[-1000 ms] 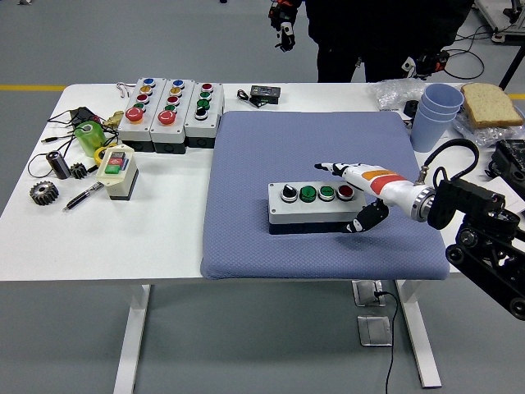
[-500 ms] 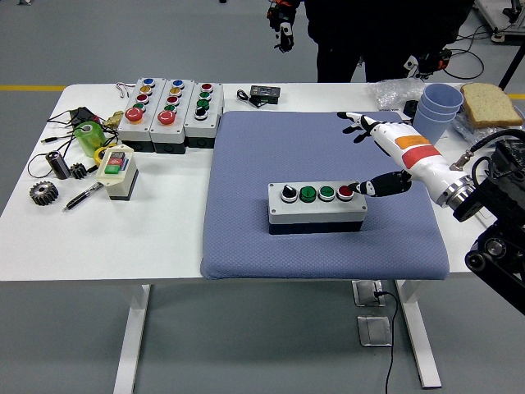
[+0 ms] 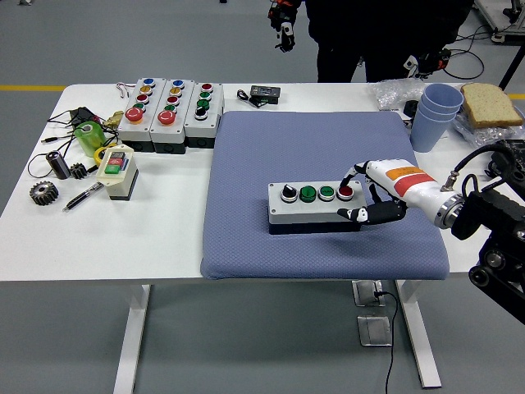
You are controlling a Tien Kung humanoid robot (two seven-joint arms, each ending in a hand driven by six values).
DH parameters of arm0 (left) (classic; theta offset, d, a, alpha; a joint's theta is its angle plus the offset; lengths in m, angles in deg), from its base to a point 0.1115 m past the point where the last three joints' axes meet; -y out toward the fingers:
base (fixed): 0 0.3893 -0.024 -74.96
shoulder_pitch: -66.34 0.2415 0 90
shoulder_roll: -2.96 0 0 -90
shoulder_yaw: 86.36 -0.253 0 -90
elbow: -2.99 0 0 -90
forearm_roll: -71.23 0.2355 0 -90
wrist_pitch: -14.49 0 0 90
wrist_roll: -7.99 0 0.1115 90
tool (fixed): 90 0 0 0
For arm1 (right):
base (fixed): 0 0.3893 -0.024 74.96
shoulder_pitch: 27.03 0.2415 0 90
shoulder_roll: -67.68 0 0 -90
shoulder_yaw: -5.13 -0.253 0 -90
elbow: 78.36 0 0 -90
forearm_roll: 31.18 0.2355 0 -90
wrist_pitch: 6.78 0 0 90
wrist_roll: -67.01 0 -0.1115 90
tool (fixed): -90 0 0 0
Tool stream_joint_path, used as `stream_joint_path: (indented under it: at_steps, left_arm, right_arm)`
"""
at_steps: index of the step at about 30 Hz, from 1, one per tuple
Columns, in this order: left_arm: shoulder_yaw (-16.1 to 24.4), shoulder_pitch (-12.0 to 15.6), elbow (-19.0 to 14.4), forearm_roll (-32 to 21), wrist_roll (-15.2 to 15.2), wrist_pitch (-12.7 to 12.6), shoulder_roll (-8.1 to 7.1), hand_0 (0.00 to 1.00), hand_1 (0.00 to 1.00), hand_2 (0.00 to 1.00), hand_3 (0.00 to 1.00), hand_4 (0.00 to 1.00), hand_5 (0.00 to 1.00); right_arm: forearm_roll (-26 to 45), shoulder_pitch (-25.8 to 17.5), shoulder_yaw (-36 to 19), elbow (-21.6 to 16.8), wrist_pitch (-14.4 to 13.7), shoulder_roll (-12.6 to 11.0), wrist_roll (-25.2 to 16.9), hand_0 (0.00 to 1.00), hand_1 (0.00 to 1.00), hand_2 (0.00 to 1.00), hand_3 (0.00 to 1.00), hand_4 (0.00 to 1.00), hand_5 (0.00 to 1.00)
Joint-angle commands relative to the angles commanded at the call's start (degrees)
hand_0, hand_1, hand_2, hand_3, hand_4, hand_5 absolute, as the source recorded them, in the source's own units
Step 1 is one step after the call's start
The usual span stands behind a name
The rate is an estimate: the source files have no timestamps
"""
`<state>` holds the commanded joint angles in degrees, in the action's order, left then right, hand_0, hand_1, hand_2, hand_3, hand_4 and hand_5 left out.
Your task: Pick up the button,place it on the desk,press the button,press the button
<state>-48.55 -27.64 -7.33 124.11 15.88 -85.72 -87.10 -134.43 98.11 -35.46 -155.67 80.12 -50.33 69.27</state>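
The button box (image 3: 317,206) in the middle is pale grey with a black knob, two green buttons and a red one, sitting on a blue-grey mat (image 3: 324,156) with a fine dotted weave over the white table (image 3: 123,238). The right hand (image 3: 363,194) is white with black fingers plus an orange and a red band on the wrist. Far right there's a stack of light blue cups (image 3: 432,115) and a slice of tan bread (image 3: 490,104); left has a lime green roll (image 3: 89,136) and dark grey gears (image 3: 43,193).
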Motion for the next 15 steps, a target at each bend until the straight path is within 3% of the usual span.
stream_joint_path:
  at_steps: [15]
  left_arm:
    - [-0.14, -0.30, 0.00, -0.28, -0.05, 0.02, 0.01, 0.627, 0.661, 0.680, 0.602, 0.340, 0.641]
  right_arm:
    - [0.18, -0.52, 0.68, 0.94, 1.40, -0.02, 0.49, 0.148, 0.002, 0.169, 0.653, 0.860, 0.623]
